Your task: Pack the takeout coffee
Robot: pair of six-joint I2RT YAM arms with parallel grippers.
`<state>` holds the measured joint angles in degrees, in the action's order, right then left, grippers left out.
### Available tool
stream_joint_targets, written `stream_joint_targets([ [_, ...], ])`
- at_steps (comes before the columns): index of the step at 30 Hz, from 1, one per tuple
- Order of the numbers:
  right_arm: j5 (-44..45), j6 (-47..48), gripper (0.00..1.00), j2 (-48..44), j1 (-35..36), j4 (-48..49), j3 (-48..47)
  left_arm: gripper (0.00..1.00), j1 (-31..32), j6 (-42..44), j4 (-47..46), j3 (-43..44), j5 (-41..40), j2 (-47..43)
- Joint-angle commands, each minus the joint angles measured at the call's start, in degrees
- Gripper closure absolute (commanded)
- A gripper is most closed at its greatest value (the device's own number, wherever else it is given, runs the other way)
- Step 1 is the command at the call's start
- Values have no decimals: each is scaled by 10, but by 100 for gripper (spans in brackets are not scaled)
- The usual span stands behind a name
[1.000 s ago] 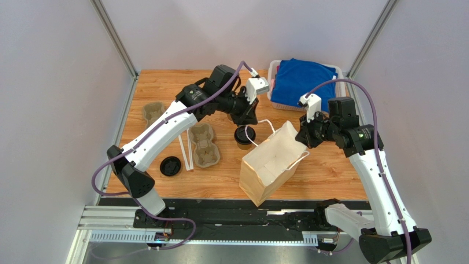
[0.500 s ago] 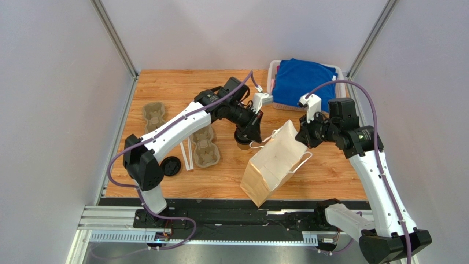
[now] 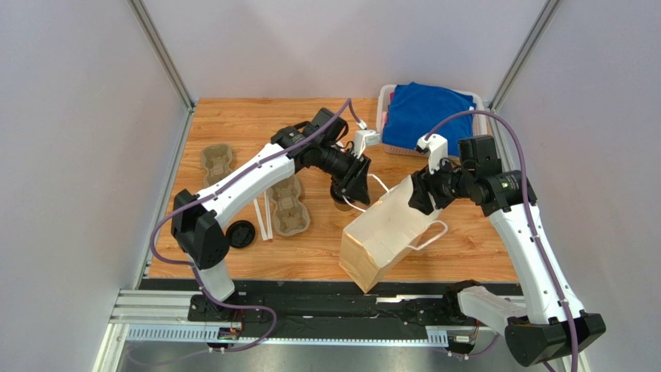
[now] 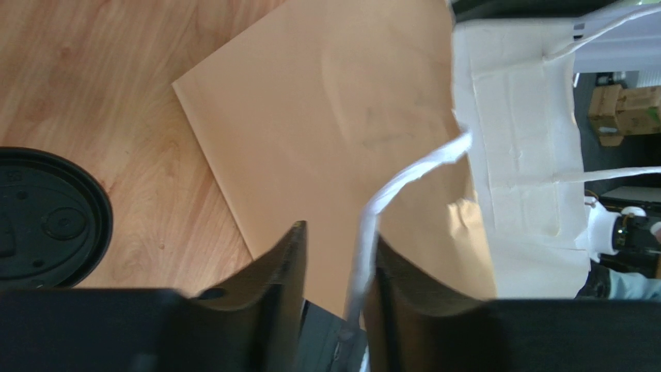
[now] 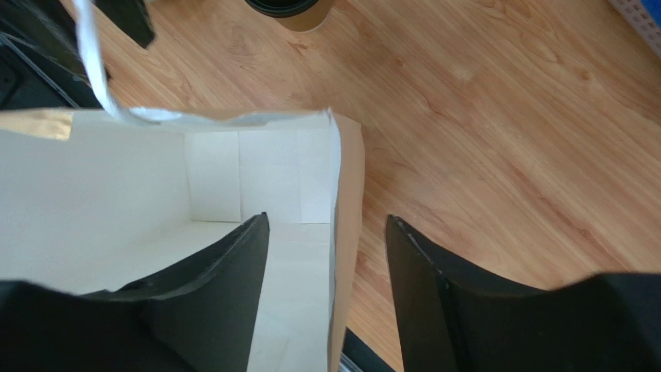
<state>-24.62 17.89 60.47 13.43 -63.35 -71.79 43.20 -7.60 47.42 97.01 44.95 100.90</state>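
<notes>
Brown paper bag (image 3: 384,236) sits on the worktop (image 3: 233,124); the takeout coffee (image 3: 340,201) stands just beside its mouth, under the left hand (image 3: 353,184). Left wrist: that hand is narrowly parted, the bag's white handle (image 4: 388,194) between. Right wrist: right hand (image 5: 327,219) is half-spread astride the bag's rim.

The counter (image 3: 233,116) carries two pulp cup carriers: a left carrier (image 3: 217,160) and a right carrier (image 3: 288,206) — plus two thin white sticks (image 3: 257,215), one loose black lid (image 3: 240,234) and one takeout coffee (image 4: 46,221). There is also one paper bag (image 3: 384,229) and one basket (image 3: 382,105) holding one blue cloth (image 3: 430,116).
</notes>
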Motion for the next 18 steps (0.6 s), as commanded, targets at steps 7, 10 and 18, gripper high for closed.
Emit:
stream_joint_targets([
  [7, 27, -8, 11, 13, 0, -25, -78, 35, -43, 20, -17, 46, 16, -100],
  [10, 19, -10, 7, 13, 0, -28, -94, 24, -67, 3, -58, 38, 31, -132],
  [18, 21, 4, 0, 44, 0, -73, -131, 11, -132, -75, -157, 4, 60, -223],
])
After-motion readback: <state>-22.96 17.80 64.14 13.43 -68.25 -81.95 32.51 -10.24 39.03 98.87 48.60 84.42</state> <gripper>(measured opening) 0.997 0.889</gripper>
